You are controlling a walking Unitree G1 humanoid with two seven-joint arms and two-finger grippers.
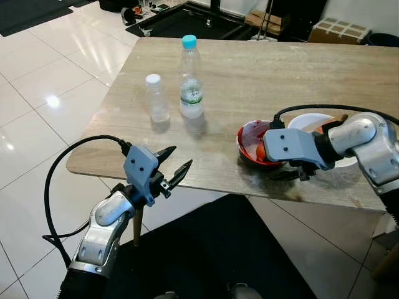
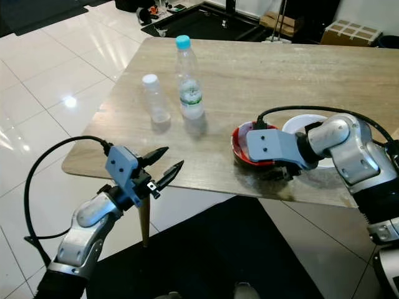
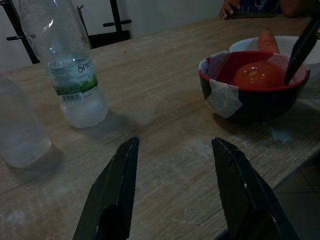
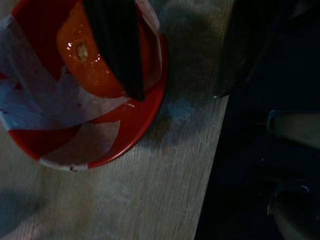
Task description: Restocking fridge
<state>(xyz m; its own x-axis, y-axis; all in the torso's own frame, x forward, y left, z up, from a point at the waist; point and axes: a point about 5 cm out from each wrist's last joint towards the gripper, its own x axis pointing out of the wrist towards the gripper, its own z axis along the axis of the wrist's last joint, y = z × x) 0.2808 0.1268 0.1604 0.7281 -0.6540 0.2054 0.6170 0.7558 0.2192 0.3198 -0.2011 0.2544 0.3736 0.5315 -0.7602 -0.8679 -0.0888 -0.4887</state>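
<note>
A red bowl (image 1: pixel 247 139) patched with white tape stands near the front edge of the wooden table (image 1: pixel 262 68), and a tomato (image 3: pixel 257 75) lies in it. My right gripper (image 4: pixel 177 92) is open astride the bowl's near rim. One finger (image 4: pixel 117 45) rests on the tomato; the other hangs outside, over the table's edge. A tall clear bottle (image 1: pixel 191 81) with a blue cap and a short clear bottle (image 1: pixel 156 99) with a white cap stand upright to the bowl's left. My left gripper (image 1: pixel 177 165) is open and empty at the front edge, pointing between the bottles and the red bowl.
A white bowl (image 1: pixel 308 121) holding a carrot (image 3: pixel 267 40) stands to the right of the red bowl. A person's hand (image 3: pixel 230 7) rests at the table's right end. Cardboard boxes (image 1: pixel 340 28) stand beyond. A black mat (image 1: pixel 212 249) lies on the tiled floor under me.
</note>
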